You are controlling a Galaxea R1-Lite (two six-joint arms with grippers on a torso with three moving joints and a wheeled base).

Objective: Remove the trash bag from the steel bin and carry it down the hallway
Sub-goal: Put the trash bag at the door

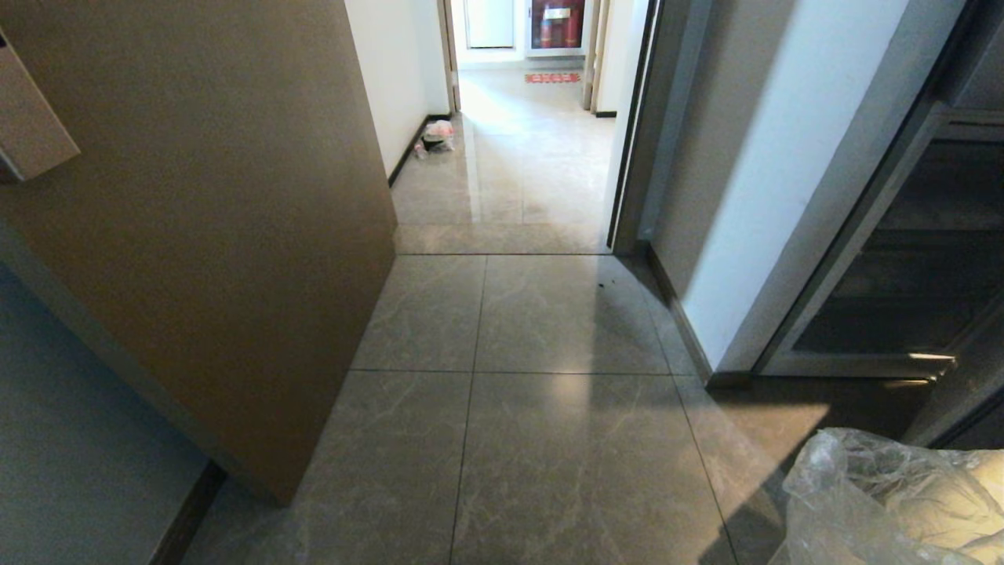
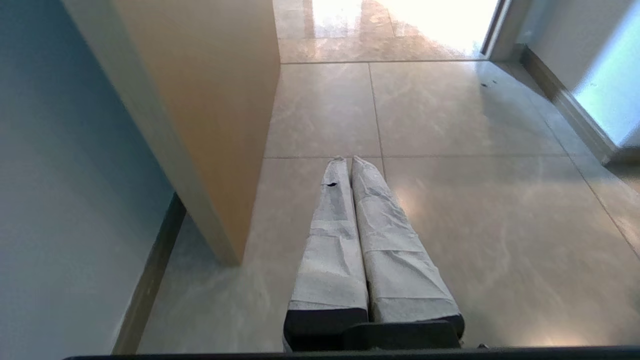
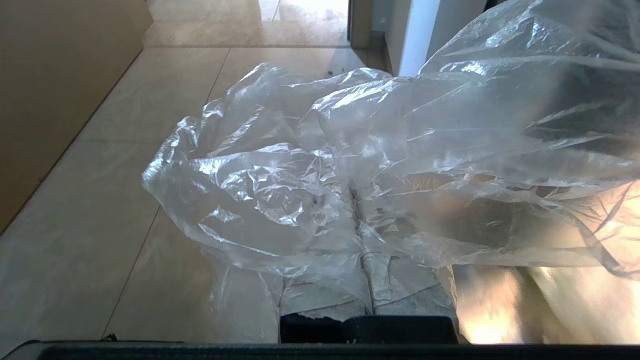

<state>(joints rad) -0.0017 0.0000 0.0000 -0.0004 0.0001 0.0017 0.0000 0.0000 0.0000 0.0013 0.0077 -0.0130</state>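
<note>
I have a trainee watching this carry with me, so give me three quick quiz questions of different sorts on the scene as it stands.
1. True or false: the thin, clear, crinkled plastic trash bag lies on the glossy grey-beige marble-look tiled hallway floor.
2. Which hand grips the bag? A left hand; B right hand; C both.
3. Fill in: the small pink-white bag far down the hallway sits against the ___ wall, as the head view shows it.

Key: 1 false, it is draped over a shut hand; 2 B, the left hand is shut and empty; 3 left.

Hallway (image 1: 510, 329) open ahead; brown panel (image 1: 220, 235) crowds left.
</note>
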